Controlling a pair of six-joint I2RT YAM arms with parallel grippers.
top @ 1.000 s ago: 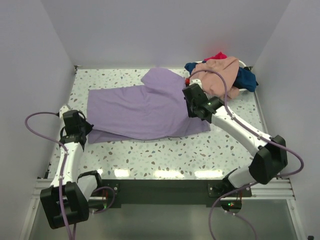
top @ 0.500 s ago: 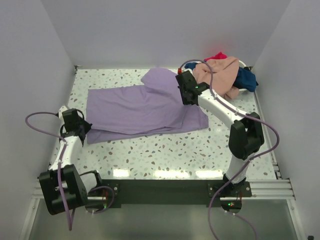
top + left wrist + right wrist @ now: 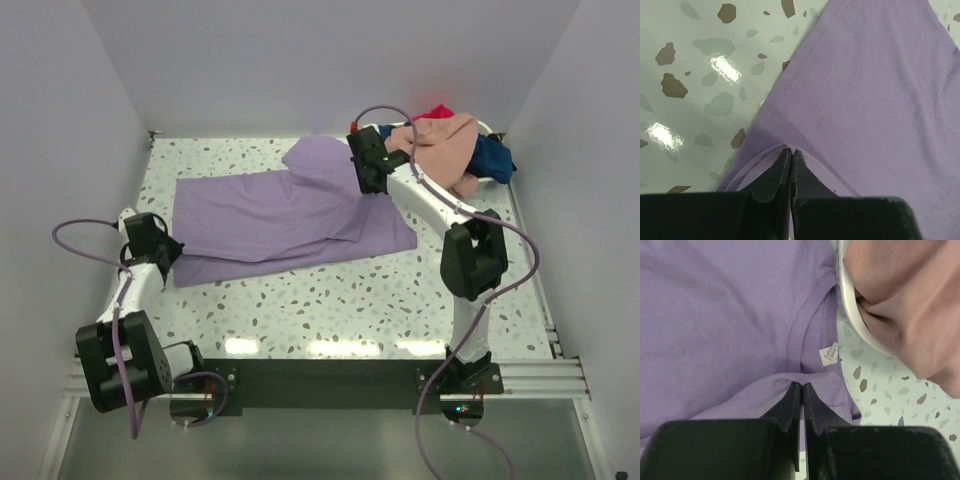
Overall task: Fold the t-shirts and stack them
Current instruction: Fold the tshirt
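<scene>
The lavender-purple t-shirt lies spread across the table, partly folded over itself. My left gripper is shut on its hem corner at the left, the fabric pinched into a ridge at the fingertips. My right gripper is shut on the shirt's edge near the collar; the collar and a white label lie just beyond the fingertips. Peach-pink, navy blue and red t-shirts are heaped in the basket at the back right.
The white oval basket's rim stands just right of my right gripper, with peach-pink fabric hanging over it. White walls close in the table on three sides. Speckled tabletop shows in front of the shirt.
My right gripper has carried the shirt's edge near the collar back and left. The left gripper has shifted slightly back with the hem corner.
</scene>
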